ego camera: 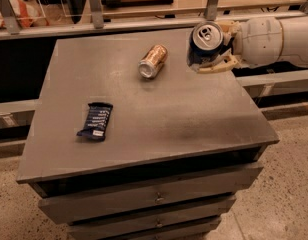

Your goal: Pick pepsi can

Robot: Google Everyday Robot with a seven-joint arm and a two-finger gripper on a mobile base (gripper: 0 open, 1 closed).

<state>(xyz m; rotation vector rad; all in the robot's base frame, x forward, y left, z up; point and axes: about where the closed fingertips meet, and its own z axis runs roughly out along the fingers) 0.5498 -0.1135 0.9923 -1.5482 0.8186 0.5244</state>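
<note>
The pepsi can (pixel 205 45) is dark blue with a silver top and pull tab. It is held off the grey cabinet top (pixel 144 104), above its far right part, and is tilted with its top toward the camera. My gripper (pixel 214 51) reaches in from the right on a white arm and is shut on the can. One tan finger (pixel 219 66) runs under the can's lower side.
A copper can (pixel 153 61) lies on its side at the back middle of the top. A flat dark blue snack wrapper (pixel 96 120) lies at the left. A railing and shelf run behind the cabinet. Drawers face the front.
</note>
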